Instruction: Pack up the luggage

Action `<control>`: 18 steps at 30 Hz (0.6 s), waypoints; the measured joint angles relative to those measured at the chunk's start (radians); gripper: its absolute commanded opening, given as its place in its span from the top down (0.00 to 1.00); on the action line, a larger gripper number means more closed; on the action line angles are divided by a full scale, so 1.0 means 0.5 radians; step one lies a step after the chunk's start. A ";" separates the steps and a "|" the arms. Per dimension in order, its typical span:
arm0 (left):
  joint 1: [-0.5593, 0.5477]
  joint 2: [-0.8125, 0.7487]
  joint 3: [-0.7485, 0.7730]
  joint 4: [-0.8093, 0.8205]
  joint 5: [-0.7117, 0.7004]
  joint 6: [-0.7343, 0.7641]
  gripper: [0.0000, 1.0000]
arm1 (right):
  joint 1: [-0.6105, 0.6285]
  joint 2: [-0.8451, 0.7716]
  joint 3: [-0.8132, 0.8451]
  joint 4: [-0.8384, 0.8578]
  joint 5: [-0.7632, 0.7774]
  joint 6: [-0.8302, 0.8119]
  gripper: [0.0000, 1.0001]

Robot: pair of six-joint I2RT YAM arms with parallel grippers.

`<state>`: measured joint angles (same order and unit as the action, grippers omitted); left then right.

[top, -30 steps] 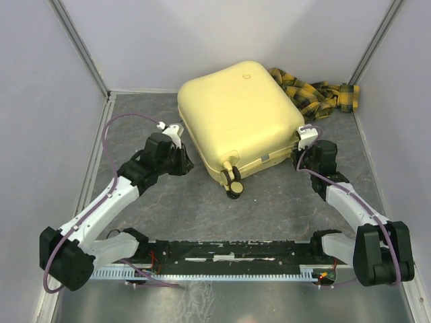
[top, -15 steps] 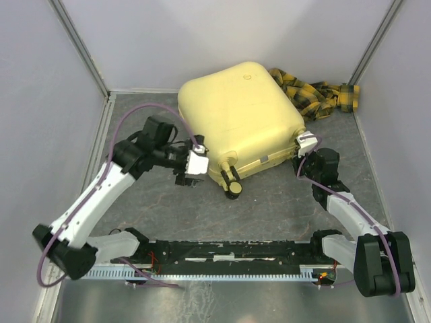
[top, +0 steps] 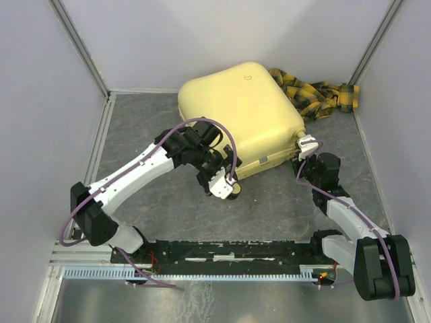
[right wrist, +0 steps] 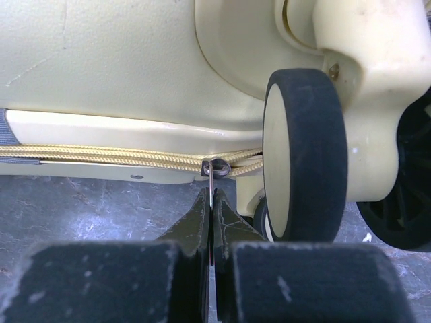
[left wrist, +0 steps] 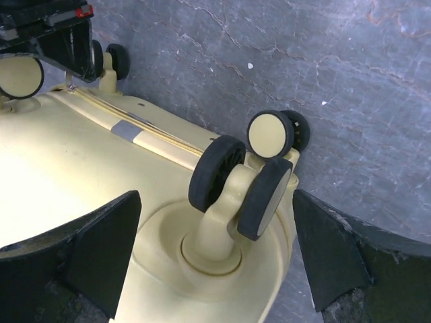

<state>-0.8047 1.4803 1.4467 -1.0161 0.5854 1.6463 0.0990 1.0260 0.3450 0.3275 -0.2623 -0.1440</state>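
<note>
The luggage [top: 236, 111], a pale-yellow hard-shell suitcase, lies closed and flat on the grey table. My left gripper [top: 225, 185] is at its near corner, open, with its fingers [left wrist: 101, 256] on either side of a twin black caster wheel [left wrist: 232, 188] without touching it. In the left wrist view that gripper [left wrist: 215, 222] looks down on the caster's socket. My right gripper [right wrist: 212, 202] is shut on the thin metal zipper pull [right wrist: 211, 178], which hangs from the yellow zipper line beside another wheel [right wrist: 303, 155] at the right corner [top: 301, 158].
A yellow-and-black plaid cloth [top: 316, 94] lies bunched behind the luggage at the back right. Grey walls close in the table on three sides. The arms' black base rail [top: 229, 252] runs along the near edge.
My left arm has swung right from the suitcase's left side to its near corner wheel, and its jaws have opened wide. My right gripper has shifted slightly nearer, still shut.
</note>
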 measured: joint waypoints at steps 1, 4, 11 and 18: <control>-0.014 0.019 0.000 0.001 -0.029 0.037 0.00 | 0.000 -0.006 -0.004 0.000 -0.008 0.001 0.98; -0.040 0.074 0.000 0.002 -0.098 0.148 0.06 | 0.000 -0.008 -0.005 0.002 -0.015 0.001 0.98; -0.058 0.259 0.026 -0.046 -0.281 0.339 0.51 | 0.001 -0.005 -0.051 0.105 -0.010 0.000 0.98; -0.059 0.307 0.108 -0.116 -0.368 0.359 0.90 | 0.008 -0.017 -0.083 0.176 0.031 0.012 0.98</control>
<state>-0.8341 1.6341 1.5005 -1.0740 0.4015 1.8259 0.1028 1.0176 0.3035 0.4156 -0.2466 -0.1379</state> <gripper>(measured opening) 0.572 0.024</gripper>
